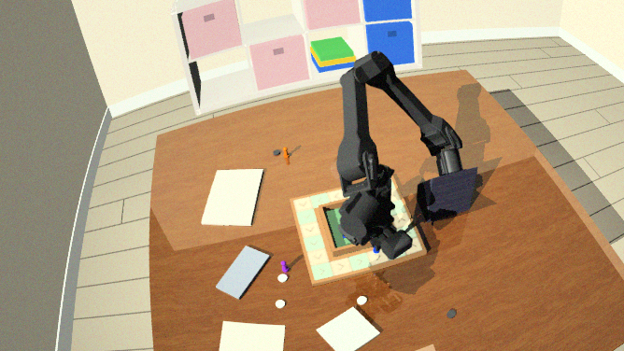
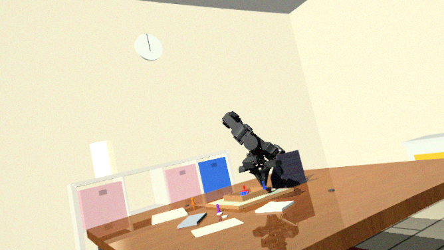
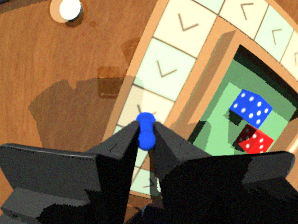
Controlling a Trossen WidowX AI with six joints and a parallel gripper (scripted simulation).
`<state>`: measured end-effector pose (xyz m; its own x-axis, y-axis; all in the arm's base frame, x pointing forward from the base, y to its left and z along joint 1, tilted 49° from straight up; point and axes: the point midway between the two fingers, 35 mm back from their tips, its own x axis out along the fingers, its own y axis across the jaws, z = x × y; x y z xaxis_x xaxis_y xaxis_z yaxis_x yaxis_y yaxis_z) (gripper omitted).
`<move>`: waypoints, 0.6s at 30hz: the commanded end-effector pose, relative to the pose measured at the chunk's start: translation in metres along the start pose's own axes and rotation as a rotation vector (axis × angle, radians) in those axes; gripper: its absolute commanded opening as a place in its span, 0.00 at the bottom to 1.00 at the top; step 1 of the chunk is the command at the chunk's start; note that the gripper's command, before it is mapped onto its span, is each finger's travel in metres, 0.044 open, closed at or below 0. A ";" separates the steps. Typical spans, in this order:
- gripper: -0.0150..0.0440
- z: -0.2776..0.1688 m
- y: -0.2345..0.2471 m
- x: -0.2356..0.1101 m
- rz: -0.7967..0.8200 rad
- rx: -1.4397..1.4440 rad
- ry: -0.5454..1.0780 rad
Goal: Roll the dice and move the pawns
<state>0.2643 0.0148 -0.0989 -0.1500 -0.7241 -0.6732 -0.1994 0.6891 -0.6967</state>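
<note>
My gripper is shut on the blue pawn, held low over the near track side of the board. Whether the pawn touches the board cannot be told. The blue die and the red die lie close together in the green-floored tray. Several pips show on each; the red die is partly shadowed. The red pawn shows beyond the dice; the arm hides it in the top view.
A dark upright panel stands right of the board. A purple pawn and white discs lie left and front. An orange pawn stands farther back. Pale sheets and a grey-blue book lie left.
</note>
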 end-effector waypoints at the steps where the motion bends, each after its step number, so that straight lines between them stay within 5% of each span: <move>1: 0.25 -0.005 0.001 0.014 -0.010 -0.016 0.013; 18: 0.25 -0.005 0.000 0.031 -0.011 -0.016 0.013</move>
<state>0.2599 -0.0025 -0.1138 -0.1518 -0.7256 -0.6711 -0.1996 0.6875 -0.6982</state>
